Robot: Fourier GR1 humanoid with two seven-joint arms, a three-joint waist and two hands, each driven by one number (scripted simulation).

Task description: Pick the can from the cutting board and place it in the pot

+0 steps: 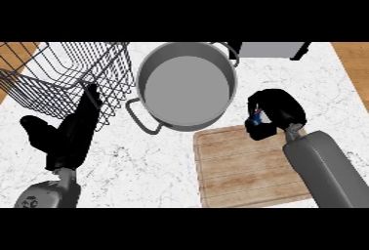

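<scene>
Can point(256, 117): mostly hidden, just a blue and red sliver showing inside right hand point(274, 113); sits over far right corner of cutting board point(249, 166), can't tell if lifted or touching. Right hand: fingers curled round can, clamped on it, grey forearm coming in from near right. Pot point(186, 85): grey, round, two loop handles, far centre on white marble bench point(144, 161), nothing visible inside; near rim just beyond far edge of cutting board in view. Right hand just right of pot, apart from it. Left hand point(72, 134): near left, fingers straight and apart, pointing far, fingertips overlapping wire dish rack point(65, 73). Rack far left, beside pot. Grey box point(270, 49) at far edge, right of pot. Wood strips visible at both far corners
</scene>
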